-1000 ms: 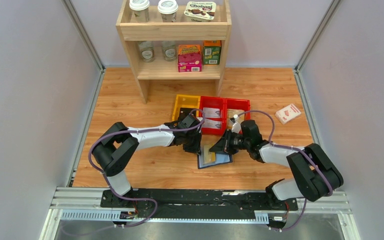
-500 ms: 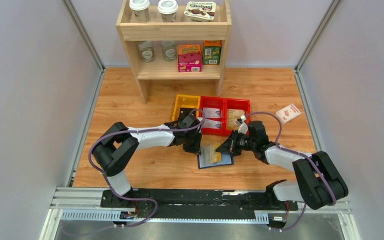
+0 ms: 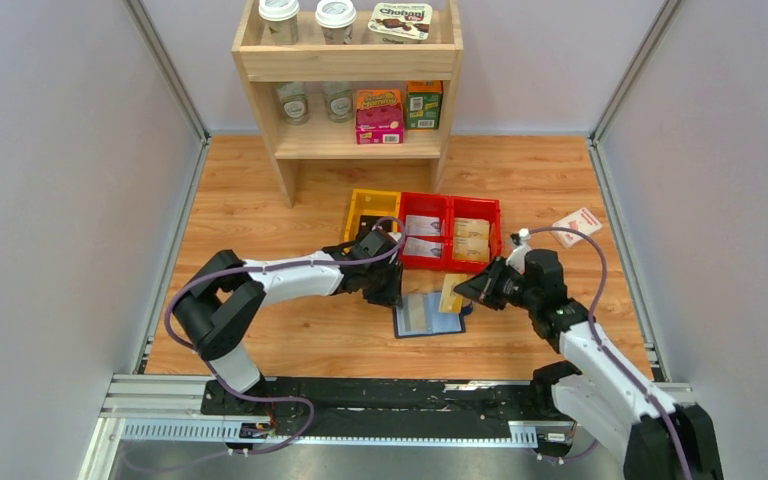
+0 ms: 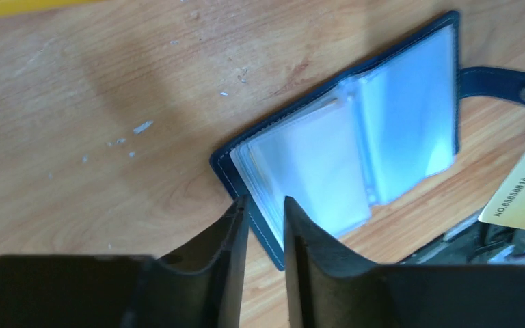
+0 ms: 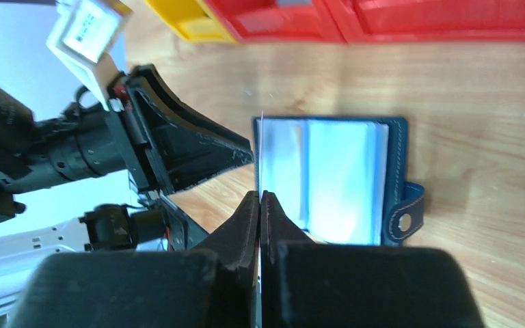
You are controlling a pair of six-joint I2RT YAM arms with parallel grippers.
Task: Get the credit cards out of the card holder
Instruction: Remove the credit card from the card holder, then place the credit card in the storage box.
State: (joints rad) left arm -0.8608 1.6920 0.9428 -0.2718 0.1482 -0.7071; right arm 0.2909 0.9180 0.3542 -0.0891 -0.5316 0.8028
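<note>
The navy card holder [image 3: 428,316] lies open on the wooden table, its pale clear sleeves [image 4: 355,137] facing up and its snap tab [image 4: 513,85] pointing right. My right gripper [image 3: 467,292] is shut on a gold credit card [image 3: 451,293], held above the holder's right end and clear of the sleeves. That card shows edge-on as a thin line [image 5: 261,154] above my right gripper [image 5: 260,195], and its numbered corner [image 4: 519,198] appears in the left wrist view. My left gripper [image 4: 265,201] stands slightly open astride the holder's left edge [image 3: 396,300].
Red bins [image 3: 450,235] and a yellow bin [image 3: 370,212] sit just behind the holder. A wooden shelf [image 3: 350,90] with cups and boxes stands at the back. A white-and-red box [image 3: 577,226] lies at the right.
My right gripper drew back to the right, pulling the gold card out of the holder. The left jaws parted a little at the holder's edge, and the holder now lies flatter.
</note>
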